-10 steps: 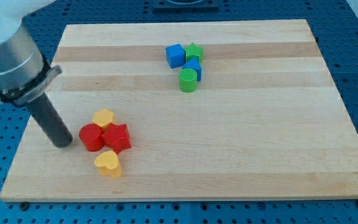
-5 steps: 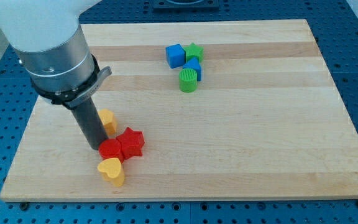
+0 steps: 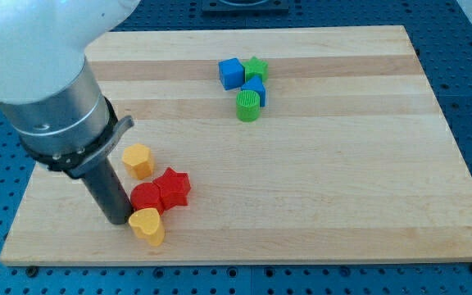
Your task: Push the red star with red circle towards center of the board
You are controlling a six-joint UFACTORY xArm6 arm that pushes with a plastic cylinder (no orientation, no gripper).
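Rod upright, descending from view's upper left | my tip (image 3: 120,220) on worktop (image 3: 342,188), touching red circle (image 3: 145,197) and yellow heart (image 3: 147,225) | red star (image 3: 174,188) abutting circle | no pincer fitted | no readable writing

You'll find my tip (image 3: 120,220) at the red circle's (image 3: 145,197) 8 o'clock, the red star (image 3: 174,188) touching at its 3, and the yellow heart (image 3: 147,226) at its 6.
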